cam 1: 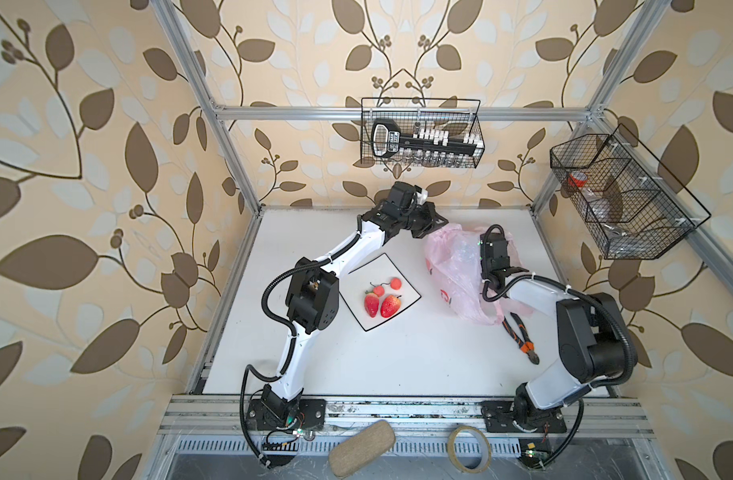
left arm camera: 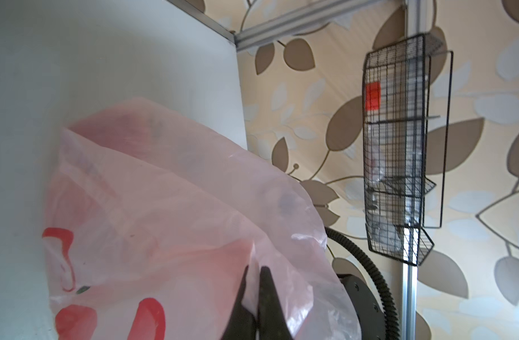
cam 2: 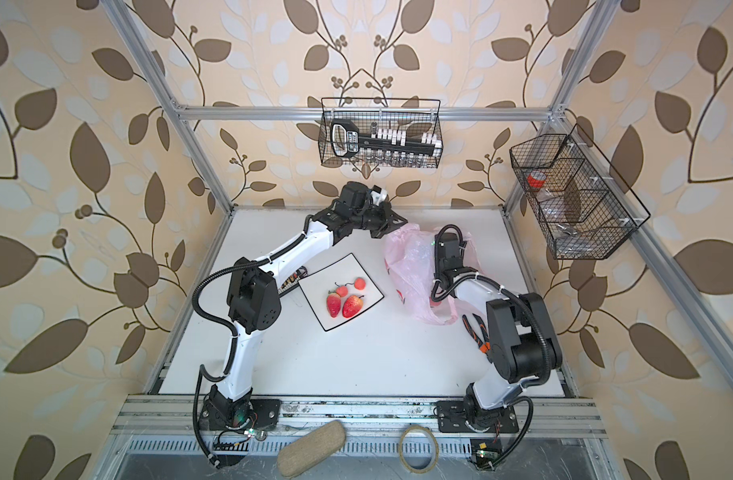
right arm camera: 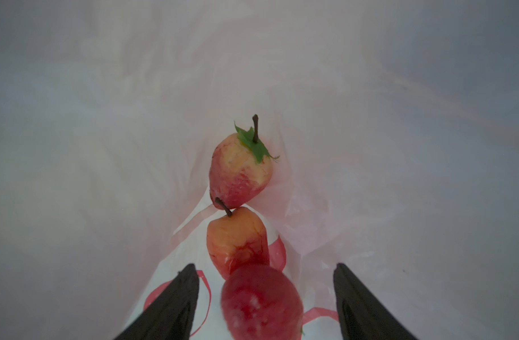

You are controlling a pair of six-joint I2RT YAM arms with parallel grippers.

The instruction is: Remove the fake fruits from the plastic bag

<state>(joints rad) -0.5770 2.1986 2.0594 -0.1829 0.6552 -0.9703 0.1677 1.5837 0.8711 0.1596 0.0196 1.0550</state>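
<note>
Pink bag (left arm camera: 164, 200) pinched by left tool (left arm camera: 255, 268); right tool (right arm camera: 264, 265) agape inside; far strawberry (right arm camera: 239, 173) points stem away.

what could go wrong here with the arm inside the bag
1. The left end effector pinches only a thin fold of the plastic bag; it may slip and the mouth collapse.
2. The open right end effector straddles the nearest strawberry over loose film, so closing may catch film too or nudge the fruit away.
</note>
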